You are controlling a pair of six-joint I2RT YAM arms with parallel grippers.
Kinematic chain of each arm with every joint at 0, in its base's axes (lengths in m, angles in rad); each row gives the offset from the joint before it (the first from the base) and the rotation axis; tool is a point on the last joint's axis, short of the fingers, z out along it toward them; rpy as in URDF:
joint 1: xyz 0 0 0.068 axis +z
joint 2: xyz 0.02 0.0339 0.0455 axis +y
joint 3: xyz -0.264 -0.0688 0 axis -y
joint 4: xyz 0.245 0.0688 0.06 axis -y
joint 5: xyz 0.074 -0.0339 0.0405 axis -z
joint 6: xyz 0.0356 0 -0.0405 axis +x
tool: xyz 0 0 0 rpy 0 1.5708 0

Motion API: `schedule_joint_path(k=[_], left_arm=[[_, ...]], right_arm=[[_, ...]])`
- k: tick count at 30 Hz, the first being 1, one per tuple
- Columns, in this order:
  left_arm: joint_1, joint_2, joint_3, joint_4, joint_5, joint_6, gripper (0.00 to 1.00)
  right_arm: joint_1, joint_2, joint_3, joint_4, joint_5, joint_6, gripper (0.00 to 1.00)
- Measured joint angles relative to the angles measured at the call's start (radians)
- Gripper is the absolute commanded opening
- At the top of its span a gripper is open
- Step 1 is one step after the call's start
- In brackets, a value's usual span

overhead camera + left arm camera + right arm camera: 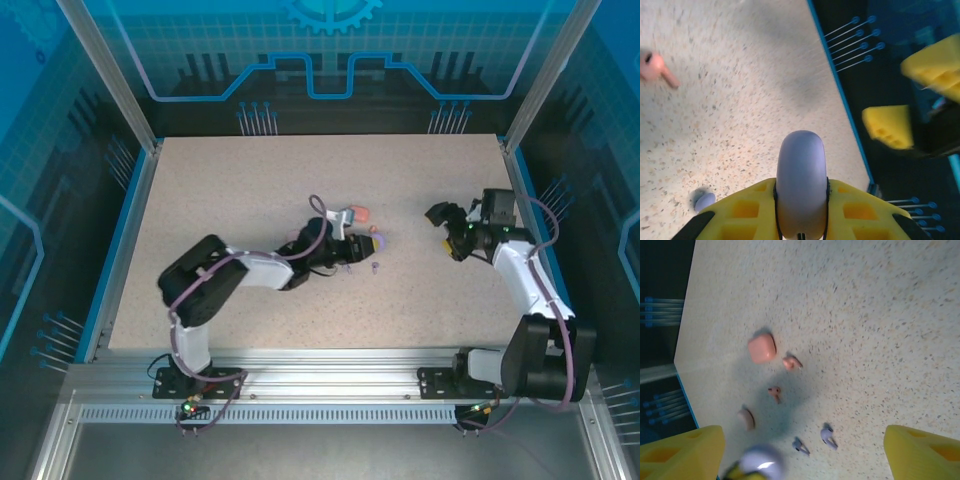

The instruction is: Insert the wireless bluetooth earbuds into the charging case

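Clamping the purple charging case [801, 162], the left claw [370, 243] is clenched; the right claw [802, 452] gapes, released.

In the top view the counter [220, 190] lies bare across its upper left, upper middle and lower right, so a claw could pass freely there. The middle is crowded. The left arm [270, 270] stretches across it, its left claw [372, 242] clamped on a purple case [801, 180]. A coral case [361, 213] sits just above, and small earbuds [790, 362] are scattered beside it, perhaps five, though blur makes the count unsure. The right claw [447, 230], jaws spread wide, hangs to the right, with a bare gap between it and the cluster.
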Motion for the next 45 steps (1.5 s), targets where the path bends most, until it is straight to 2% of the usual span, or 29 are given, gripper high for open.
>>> schedule_joint_path(k=[5,9,14,21,30,37,45], left_arm=[[0.056,-0.214,-0.033,-0.148,0.108,0.125,0.04],[0.097,-0.327,-0.067,-0.232,0.156,0.188,0.04],[0.139,-0.375,-0.109,-0.316,0.174,0.234,0.03],[0.149,-0.388,-0.126,-0.368,0.179,0.254,0.02],[0.149,-0.407,-0.126,-0.367,0.180,0.254,0.00],[0.160,-0.409,-0.134,-0.387,0.178,0.254,0.00],[0.159,-0.461,-0.142,-0.383,0.201,0.254,0.00]], right_arm=[[0.103,-0.073,-0.143,0.156,-0.076,-0.086,0.86],[0.234,-0.093,-0.166,0.261,-0.109,-0.143,0.86],[0.365,-0.093,-0.166,0.362,-0.129,-0.198,0.86],[0.457,-0.055,-0.158,0.422,-0.140,-0.249,0.85],[0.513,0.050,-0.106,0.440,-0.124,-0.266,0.82],[0.514,0.110,-0.092,0.467,-0.119,-0.270,0.78],[0.420,0.175,-0.111,0.472,-0.083,-0.257,0.74]])
